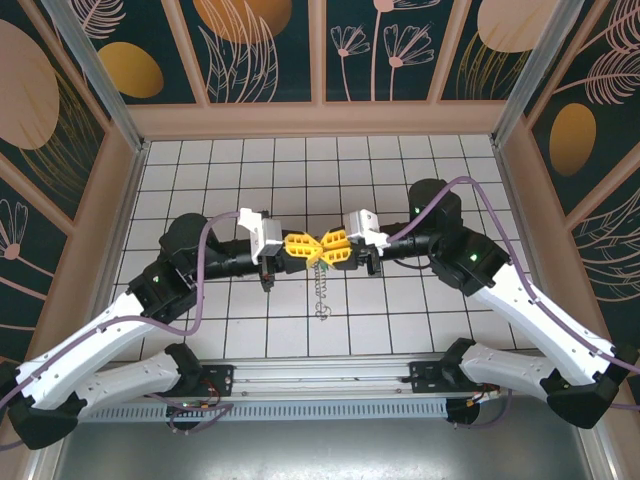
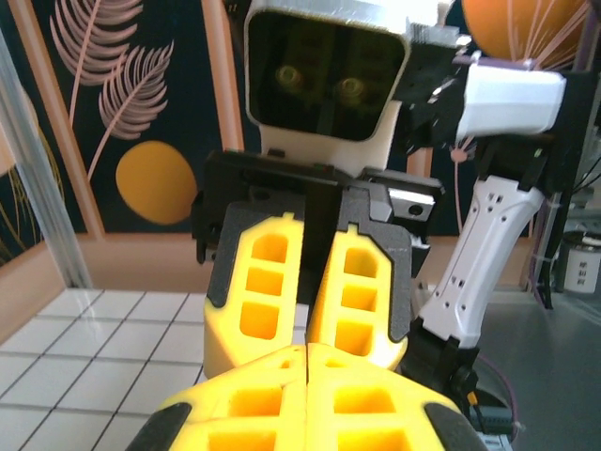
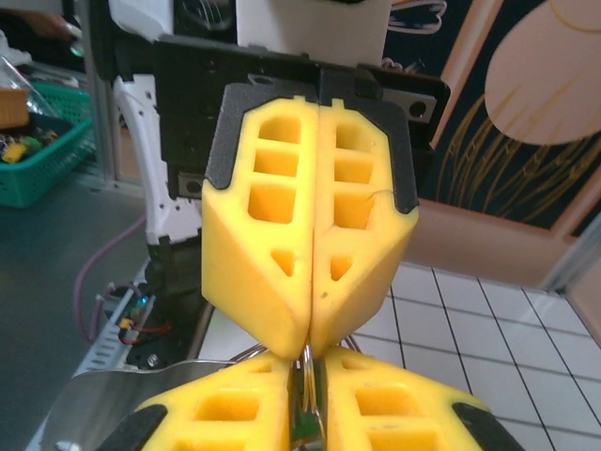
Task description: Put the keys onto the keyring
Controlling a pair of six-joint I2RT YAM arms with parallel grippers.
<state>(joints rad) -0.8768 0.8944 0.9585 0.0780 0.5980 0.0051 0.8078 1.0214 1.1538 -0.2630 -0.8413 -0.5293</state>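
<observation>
One thin, bumpy metal keyring (image 1: 320,290) runs straight.

Here's my desk (image 1: 250,170): a white top ruled into square tiles by dark lines, spread across the middle of the top view. Dead centre, the keyring (image 1: 320,295) shows as a thin, bumpy line running down the frame. It hangs over the tiles. Along the bottom edge runs a metal rail (image 1: 320,378).
</observation>
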